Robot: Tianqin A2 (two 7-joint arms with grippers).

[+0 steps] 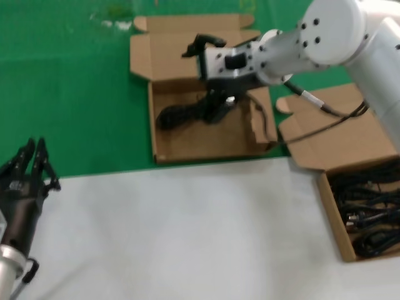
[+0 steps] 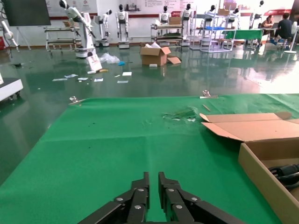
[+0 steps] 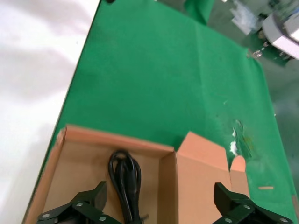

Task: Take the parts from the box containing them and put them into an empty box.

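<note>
Right pincer (image 1: 215, 103) spread wide, released, over one cable (image 1: 181, 114) lying in the holed-flap box (image 1: 206, 140). Lift straight up, clear the walls. More cables (image 1: 369, 215) wait in the plain box (image 1: 334, 215). Left pincer (image 1: 28, 164) clenched, parked near the bench (image 1: 187, 231) edge.

Brown cardboard box (image 1: 187, 147) on green cloth (image 1: 69, 87), black cable (image 1: 178, 114) inside. White table (image 1: 181, 231) nearer robot. 2nd brown box (image 1: 331, 212), black cables (image 1: 369, 212). Both grippers black.

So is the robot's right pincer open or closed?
Open. The right pincer has its fingers spread wide over the cable.
</note>
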